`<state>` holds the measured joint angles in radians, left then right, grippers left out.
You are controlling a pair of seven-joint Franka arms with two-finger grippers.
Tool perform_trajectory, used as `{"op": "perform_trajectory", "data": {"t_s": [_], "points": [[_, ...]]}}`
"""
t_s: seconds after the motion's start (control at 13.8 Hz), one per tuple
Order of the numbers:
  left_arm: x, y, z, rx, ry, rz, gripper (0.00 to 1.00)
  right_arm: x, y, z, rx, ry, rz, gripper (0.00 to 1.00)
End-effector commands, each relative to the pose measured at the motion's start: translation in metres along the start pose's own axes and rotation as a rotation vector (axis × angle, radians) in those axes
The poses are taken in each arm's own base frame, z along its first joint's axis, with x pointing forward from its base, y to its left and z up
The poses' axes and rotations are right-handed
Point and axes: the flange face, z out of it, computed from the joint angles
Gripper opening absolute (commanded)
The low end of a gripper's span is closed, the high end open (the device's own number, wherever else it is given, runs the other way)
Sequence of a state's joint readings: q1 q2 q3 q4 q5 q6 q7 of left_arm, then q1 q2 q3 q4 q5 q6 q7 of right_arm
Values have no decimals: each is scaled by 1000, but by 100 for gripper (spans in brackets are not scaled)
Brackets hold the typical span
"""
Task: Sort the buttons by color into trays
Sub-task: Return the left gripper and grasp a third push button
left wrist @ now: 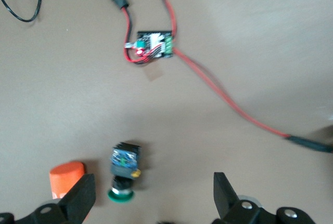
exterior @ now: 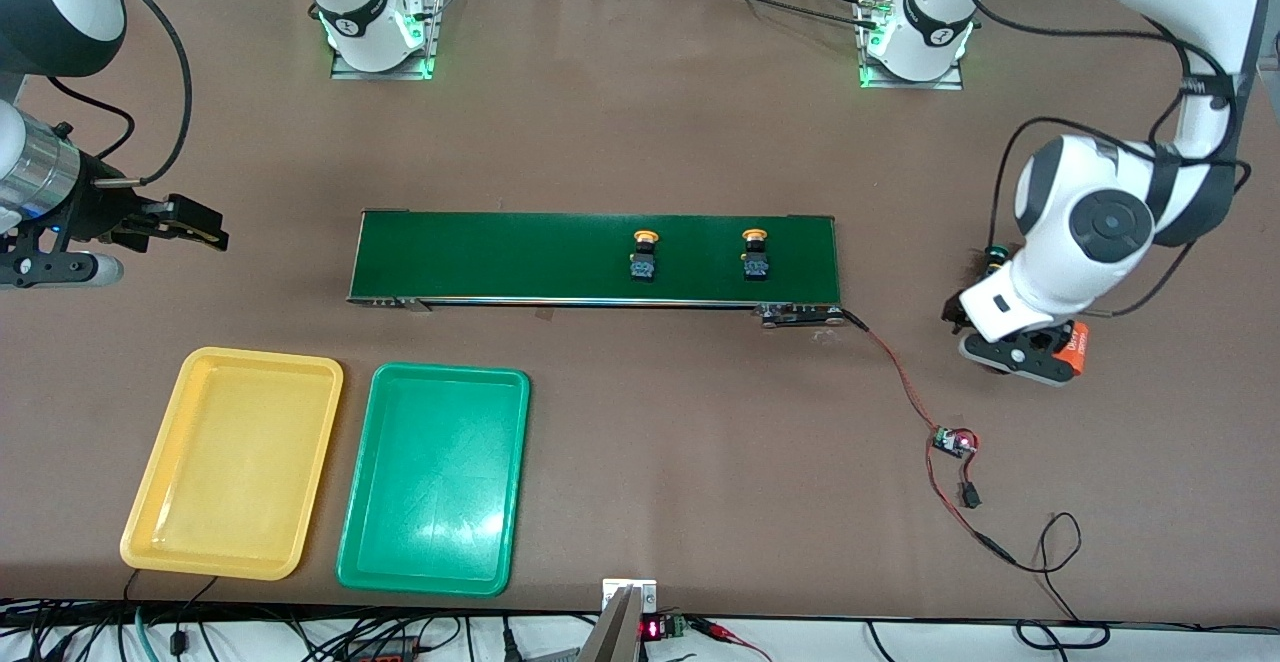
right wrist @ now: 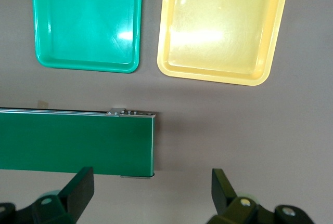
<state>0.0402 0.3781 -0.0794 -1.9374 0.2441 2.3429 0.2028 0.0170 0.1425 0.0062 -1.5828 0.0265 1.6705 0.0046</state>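
Brown surface [exterior: 640, 122], two arm bases along one edge. Conveyor belt [exterior: 500, 257], dark green, long axis running between the arms' ends; on it two yellow buttons [exterior: 645, 254] [exterior: 755, 252], caps pointing toward the bases. Yellow tray [exterior: 160, 502] and green tray [exterior: 365, 542], side by side, nearer the camera, nothing in either. Right claw [right wrist: 151, 187], jaws wide, holding nothing, over the belt's end. Left claw [left wrist: 154, 193], jaws wide, unladen, over a green button [left wrist: 123, 174] lying on its side, beside an orange cylinder [left wrist: 66, 177]; print unreadable. Small circuit board [left wrist: 153, 46], red wires
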Motion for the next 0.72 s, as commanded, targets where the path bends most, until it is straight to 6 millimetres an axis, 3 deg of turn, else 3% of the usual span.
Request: {"op": "perform_trajectory", "data": {"t_s": [0.0,0.07,0.36,0.65], "points": [[-5,-27,44,9,12,96,100,4,0,-2,15,6,17,100],[-9,-31,59,2,2,111,100,4,0,-3,16,9,17,100],[-17,-47,89,9,6,114,100,5,0,-3,18,15,17,100],[-29,-45,124,-20,-46,99,100,7,-4,1,50,10,21,100]]}}
